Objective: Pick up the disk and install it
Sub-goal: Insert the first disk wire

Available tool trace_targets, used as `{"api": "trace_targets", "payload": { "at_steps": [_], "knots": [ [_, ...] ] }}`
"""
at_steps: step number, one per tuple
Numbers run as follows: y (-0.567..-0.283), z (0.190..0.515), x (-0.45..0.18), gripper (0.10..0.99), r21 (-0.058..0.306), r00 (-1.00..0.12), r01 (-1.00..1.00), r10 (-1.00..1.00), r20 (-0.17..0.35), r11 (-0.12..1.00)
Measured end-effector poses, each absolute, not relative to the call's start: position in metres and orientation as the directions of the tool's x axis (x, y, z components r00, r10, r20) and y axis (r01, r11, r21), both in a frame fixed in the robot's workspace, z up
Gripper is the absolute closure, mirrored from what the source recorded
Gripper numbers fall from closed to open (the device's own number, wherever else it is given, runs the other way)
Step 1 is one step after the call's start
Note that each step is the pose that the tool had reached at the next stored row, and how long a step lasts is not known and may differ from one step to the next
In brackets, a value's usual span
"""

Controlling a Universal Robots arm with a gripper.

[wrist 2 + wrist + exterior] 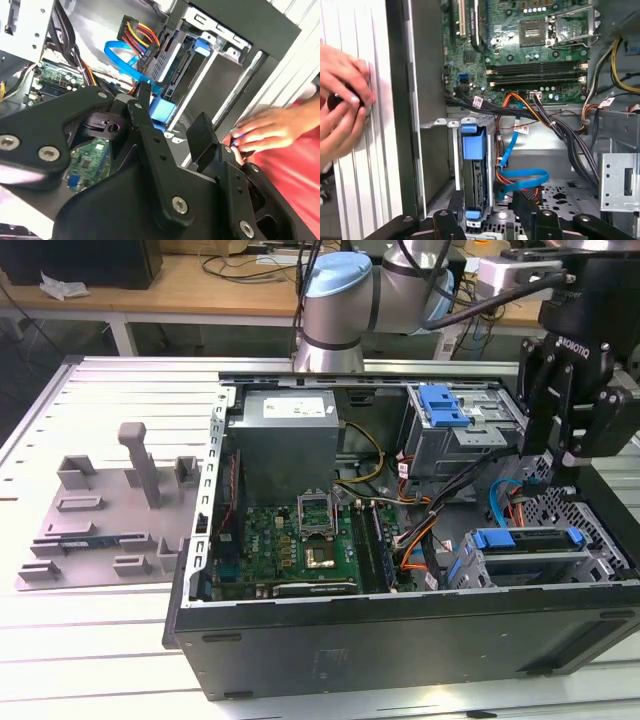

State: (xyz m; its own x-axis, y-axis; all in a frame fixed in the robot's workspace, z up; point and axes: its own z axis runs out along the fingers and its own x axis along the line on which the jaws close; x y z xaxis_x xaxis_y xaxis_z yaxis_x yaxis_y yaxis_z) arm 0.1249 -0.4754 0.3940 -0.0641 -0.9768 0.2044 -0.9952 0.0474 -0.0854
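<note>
The disk (pixel 527 543) appears already seated inside the computer case (pixel 400 640), at the lower right of the exterior view; the gripper (pixel 567 445) is held just above it, jaws apart and empty

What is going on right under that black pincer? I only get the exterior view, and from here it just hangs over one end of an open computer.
Observer: In the first wrist view, the disk stands on edge in its slot, in line with the gap of the open, empty pincer.
Operator: Is anybody near it?
Observer: Yes. Both wrist views show a person's hand at the ribbed table, just outside the computer case.
</note>
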Motion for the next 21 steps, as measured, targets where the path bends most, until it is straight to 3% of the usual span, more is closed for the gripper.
{"api": "trace_targets", "payload": {
  "at_steps": [3, 6, 13, 21],
  "knots": [
    [-0.475, 0.391, 0.126, 0.522, -0.073, -0.094, -0.994, -0.974, 0.206, 0.081],
    [-0.473, 0.390, 0.138, 0.522, -0.020, -0.083, -0.997, -0.966, 0.244, 0.081],
    [-0.446, 0.388, 0.147, 0.522, -0.029, -0.082, -0.997, -0.915, 0.395, 0.077],
    [-0.418, 0.372, 0.179, 0.522, -0.028, -0.082, -0.997, -0.910, 0.407, 0.077]
  ]
}}
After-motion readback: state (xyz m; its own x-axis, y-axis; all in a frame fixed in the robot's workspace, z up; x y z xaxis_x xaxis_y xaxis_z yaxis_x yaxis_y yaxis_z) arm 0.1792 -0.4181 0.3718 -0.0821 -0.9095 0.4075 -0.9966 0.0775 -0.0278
